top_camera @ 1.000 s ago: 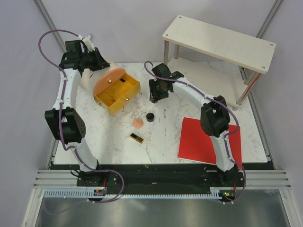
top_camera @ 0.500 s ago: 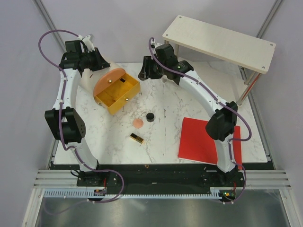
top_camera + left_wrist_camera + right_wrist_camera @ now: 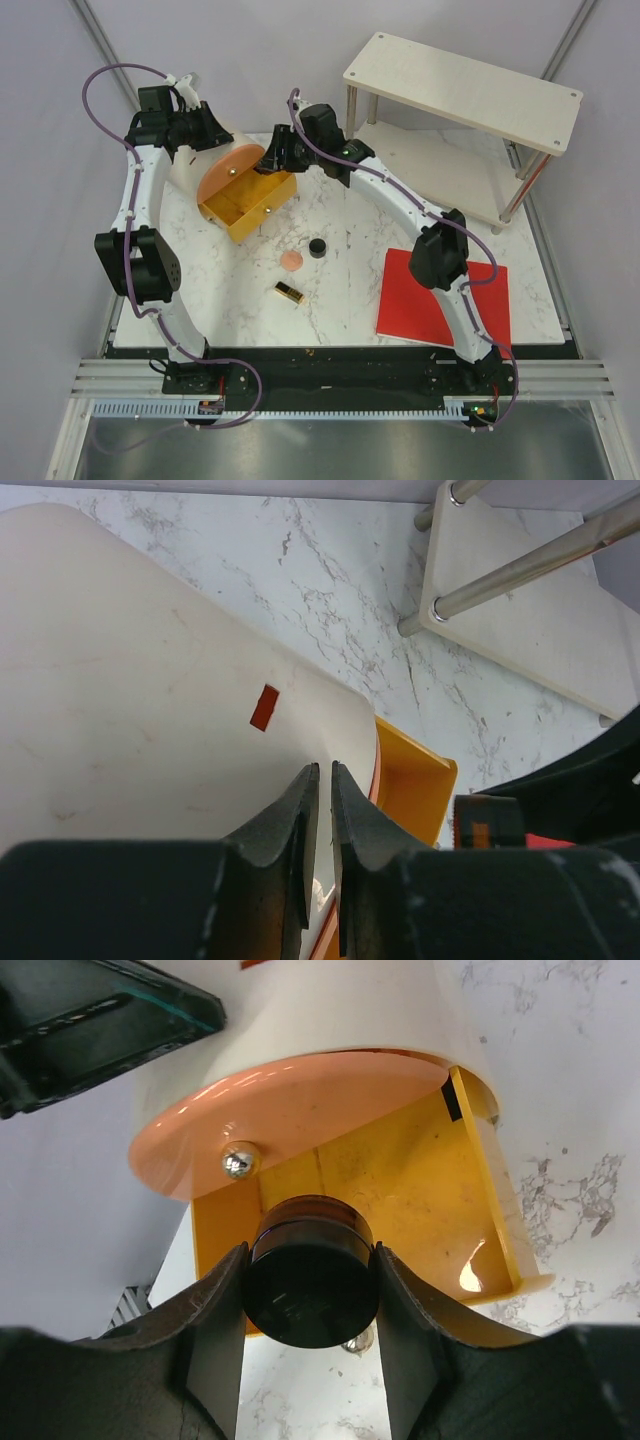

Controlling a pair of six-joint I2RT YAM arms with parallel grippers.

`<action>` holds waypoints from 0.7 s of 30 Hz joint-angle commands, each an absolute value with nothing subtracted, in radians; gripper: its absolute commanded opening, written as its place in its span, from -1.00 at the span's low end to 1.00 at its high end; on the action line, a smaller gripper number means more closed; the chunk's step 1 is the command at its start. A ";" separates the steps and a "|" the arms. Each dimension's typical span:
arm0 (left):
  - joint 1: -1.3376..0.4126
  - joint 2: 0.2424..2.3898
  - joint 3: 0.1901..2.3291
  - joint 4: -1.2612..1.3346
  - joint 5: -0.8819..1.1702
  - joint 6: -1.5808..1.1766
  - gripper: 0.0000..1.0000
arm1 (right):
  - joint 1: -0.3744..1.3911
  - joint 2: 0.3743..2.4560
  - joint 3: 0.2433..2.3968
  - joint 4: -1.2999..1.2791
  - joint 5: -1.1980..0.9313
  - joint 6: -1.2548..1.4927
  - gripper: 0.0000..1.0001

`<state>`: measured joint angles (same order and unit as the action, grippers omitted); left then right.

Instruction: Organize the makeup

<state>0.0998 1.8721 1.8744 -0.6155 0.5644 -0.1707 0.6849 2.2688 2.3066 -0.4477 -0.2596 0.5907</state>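
Note:
My right gripper (image 3: 272, 158) is shut on a round black compact (image 3: 310, 1285) with an amber-brown body. It holds the compact just above the open yellow tray of the case (image 3: 400, 1190), below the peach lid (image 3: 280, 1110). My left gripper (image 3: 210, 137) is closed on nothing, over the raised lid, whose cream outer side (image 3: 150, 680) fills the left wrist view; its jaws (image 3: 325, 780) stand a sliver apart. A second black compact (image 3: 317, 247), a peach puff (image 3: 291, 260) and a gold-and-black lipstick (image 3: 289, 292) lie on the marble table. No foundation tubes are in view.
A flat red sheet (image 3: 440, 295) lies at the front right of the table (image 3: 200, 300). A two-level pale wooden shelf (image 3: 460, 90) on metal legs stands at the back right. The case (image 3: 245, 200) sits at the back left.
My right arm has swung up and left from beside the case, carrying the black compact over the yellow tray. The left arm and the loose items have not moved.

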 commanded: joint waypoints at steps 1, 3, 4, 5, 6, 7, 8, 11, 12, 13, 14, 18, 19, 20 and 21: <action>0.110 1.944 1.812 -0.836 0.502 -0.156 -0.61 | 0.683 2.309 2.338 -0.331 -0.287 0.655 -0.75; 0.112 1.944 1.810 -0.836 0.503 -0.156 -0.61 | 0.683 2.339 2.356 -0.325 -0.288 0.675 -0.71; 0.112 1.944 1.810 -0.838 0.502 -0.156 -0.61 | 0.684 2.345 2.365 -0.325 -0.287 0.680 -0.67; 0.112 1.944 1.810 -0.836 0.502 -0.156 -0.61 | 0.683 2.353 2.367 -0.322 -0.284 0.686 -0.64; 0.112 1.942 1.809 -0.836 0.500 -0.155 -0.61 | 0.684 2.364 2.367 -0.321 -0.281 0.698 -0.60; 0.112 1.942 1.809 -0.838 0.500 -0.155 -0.61 | 0.684 2.368 2.368 -0.319 -0.282 0.703 -0.55; 0.112 1.942 1.810 -0.836 0.500 -0.155 -0.61 | 0.684 2.375 2.365 -0.319 -0.282 0.706 -0.52; 0.112 1.944 1.810 -0.836 0.502 -0.153 -0.61 | 0.683 2.391 2.358 -0.319 -0.296 0.727 -0.41; 0.112 1.944 1.810 -0.836 0.499 -0.153 -0.61 | 0.683 2.398 2.358 -0.321 -0.296 0.735 -0.38; 0.110 1.944 1.810 -0.836 0.497 -0.153 -0.61 | 0.683 2.399 2.355 -0.319 -0.298 0.745 -0.29; 0.112 1.947 1.812 -0.836 0.497 -0.152 -0.61 | 0.683 2.402 2.358 -0.319 -0.295 0.749 -0.25; 0.112 1.948 1.816 -0.838 0.502 -0.153 -0.61 | 0.683 2.408 2.372 -0.319 -0.284 0.753 -0.08; 0.112 1.947 1.816 -0.836 0.500 -0.153 -0.61 | 0.684 2.407 2.373 -0.319 -0.281 0.753 -0.03; 0.113 1.948 1.818 -0.836 0.502 -0.153 -0.61 | 0.683 2.407 2.372 -0.319 -0.276 0.755 0.00; 0.114 1.947 1.816 -0.838 0.502 -0.153 -0.61 | 0.683 2.405 2.372 -0.319 -0.275 0.755 0.02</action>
<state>0.0998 1.8721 1.8713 -0.6151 0.5789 -0.1707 0.6834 2.3989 2.3230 -0.3569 -0.2764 0.7368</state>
